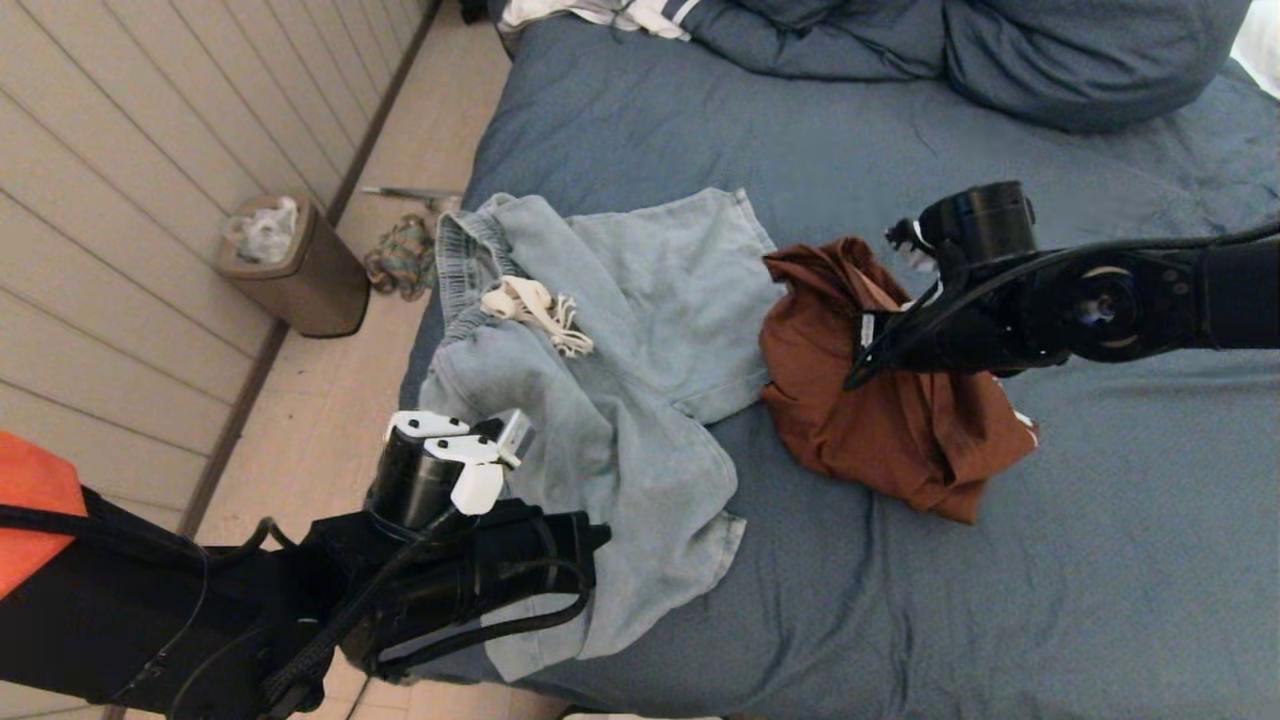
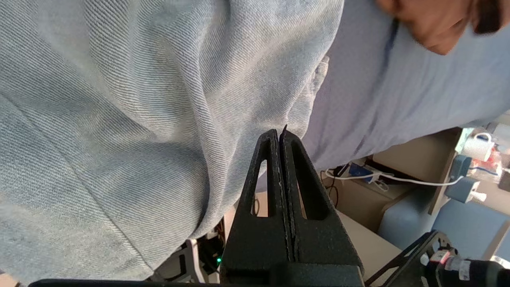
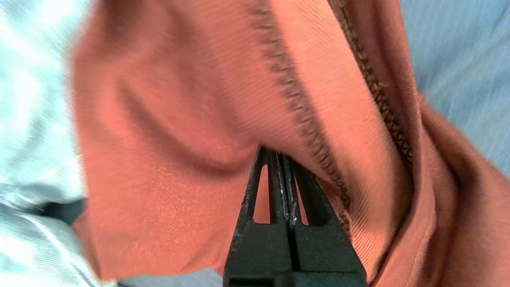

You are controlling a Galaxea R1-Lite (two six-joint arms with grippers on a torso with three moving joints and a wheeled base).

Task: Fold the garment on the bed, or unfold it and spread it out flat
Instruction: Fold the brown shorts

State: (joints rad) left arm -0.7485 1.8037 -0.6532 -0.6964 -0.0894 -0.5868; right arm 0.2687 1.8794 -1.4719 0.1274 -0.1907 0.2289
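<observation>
A crumpled light blue garment with a white drawstring lies at the left of the bed, its lower part hanging over the near edge. To its right, a rust-brown garment sits bunched. My left gripper is at the bed's near left edge. It is shut, and its tips rest against a fold of the blue cloth with nothing seen between them. My right gripper reaches in from the right. Its shut tips are buried in a taut fold of the rust cloth.
A bunched blue duvet and pillow fill the far end of the bed. On the floor to the left, a brown waste bin and a heap of cloth stand near the panelled wall. Bare bed cover stretches to the near right.
</observation>
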